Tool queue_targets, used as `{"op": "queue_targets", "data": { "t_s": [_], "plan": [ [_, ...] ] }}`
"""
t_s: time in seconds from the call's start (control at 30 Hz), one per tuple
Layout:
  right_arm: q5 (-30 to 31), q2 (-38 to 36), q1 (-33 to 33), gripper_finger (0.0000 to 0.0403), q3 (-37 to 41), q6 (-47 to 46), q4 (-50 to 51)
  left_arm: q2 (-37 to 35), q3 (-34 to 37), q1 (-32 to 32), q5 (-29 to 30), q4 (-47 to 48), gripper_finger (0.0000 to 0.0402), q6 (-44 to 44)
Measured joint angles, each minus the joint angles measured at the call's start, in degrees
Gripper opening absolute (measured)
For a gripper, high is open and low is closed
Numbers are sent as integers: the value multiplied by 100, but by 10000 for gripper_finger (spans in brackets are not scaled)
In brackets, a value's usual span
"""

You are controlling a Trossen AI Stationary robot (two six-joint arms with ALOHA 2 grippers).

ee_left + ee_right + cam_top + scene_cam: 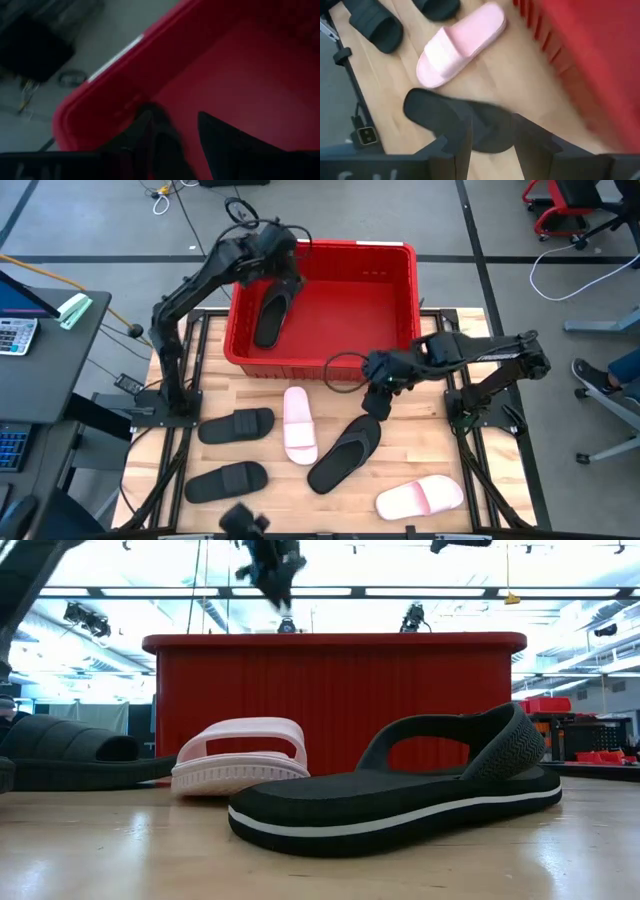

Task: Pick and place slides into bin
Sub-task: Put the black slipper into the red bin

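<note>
The red bin (pixel 322 368) stands at the table's far middle. One black flip-flop (pixel 270 318) lies inside it at the left. My left gripper (pixel 283 275) hangs open over that flip-flop's far end, above the bin's rim (pixel 335 640); the flip-flop and the bin's floor (pixel 240 75) show between its fingers. The other black flip-flop (pixel 345 452) rests sole down on the table. My right gripper (pixel 378 395) is open above its far end (pixel 470 125), clear of it. Two black slides (pixel 235 425) (pixel 227 480) and two pale pink slides (pixel 299 425) (pixel 420 498) lie on the table.
A desk with a calculator (pixel 15 335) stands to the table's left. Dark frame rails (pixel 175 460) run along both table sides. A thin cable loop (pixel 345 370) hangs by the bin's near wall. Bare wood shows between the near slides and the bin.
</note>
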State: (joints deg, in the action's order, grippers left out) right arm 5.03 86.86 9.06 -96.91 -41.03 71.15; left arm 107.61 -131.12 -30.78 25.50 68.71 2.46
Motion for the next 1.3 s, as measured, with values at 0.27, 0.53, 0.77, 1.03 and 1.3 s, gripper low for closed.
{"op": "queue_targets", "data": {
  "t_s": [0.27, 0.53, 0.77, 1.03, 1.3],
  "plan": [
    [424, 5, 1040, 143, 1592, -2433, -1581, -383, 17, 934, -29, 254, 157, 197],
    [1893, 18, 2149, 137, 3339, -3774, -3524, -424, 19, 1713, -49, 498, 136, 262],
    [2275, 14, 2614, 140, 3975, -4232, -3659, -424, 19, 1994, -44, 537, 121, 382],
    [1946, 14, 2628, 174, 4221, -4090, -4199, -424, 21, 2044, -36, 559, 110, 611],
    [1889, 86, 2479, 227, 4221, -3205, -4836, -422, 21, 2044, -37, 557, 110, 926]
  ]
}}
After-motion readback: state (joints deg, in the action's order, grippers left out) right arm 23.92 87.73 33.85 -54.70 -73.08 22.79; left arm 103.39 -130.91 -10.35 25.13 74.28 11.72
